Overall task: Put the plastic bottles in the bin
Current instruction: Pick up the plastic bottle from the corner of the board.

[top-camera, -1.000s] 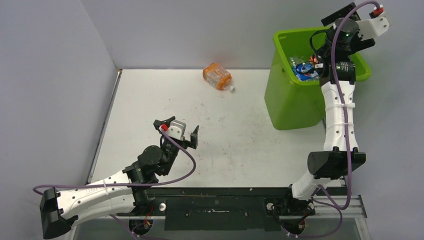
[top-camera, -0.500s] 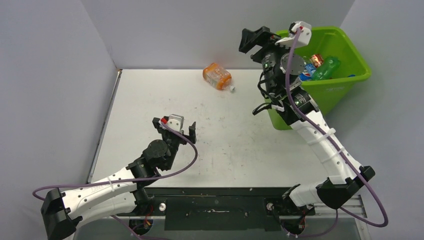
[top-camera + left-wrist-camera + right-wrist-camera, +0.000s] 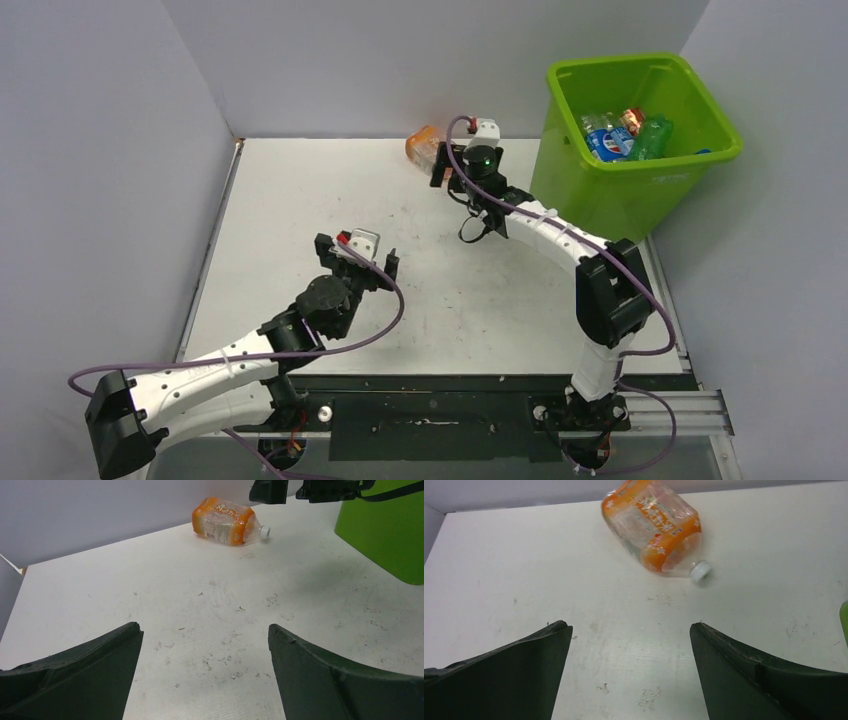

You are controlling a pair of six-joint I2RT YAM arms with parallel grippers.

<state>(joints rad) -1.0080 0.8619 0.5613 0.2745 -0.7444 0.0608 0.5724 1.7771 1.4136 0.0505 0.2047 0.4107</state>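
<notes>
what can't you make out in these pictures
Top view: the orange-labelled bottle is partly hidden behind the right tool.
Top view: only the uppermost bottles show in the bin; its walls hide any beneath.
Right wrist view: the print on that bottle is too blurred to read.
Left wrist view: the bin is cut off by the right edge.

Overhead rear view, low wrist views sharing bottle (image 3: 651,527)

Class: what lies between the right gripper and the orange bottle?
Nothing: only bare, scuffed table separates the open right gripper from the orange bottle, clearest in the right wrist view.
</notes>
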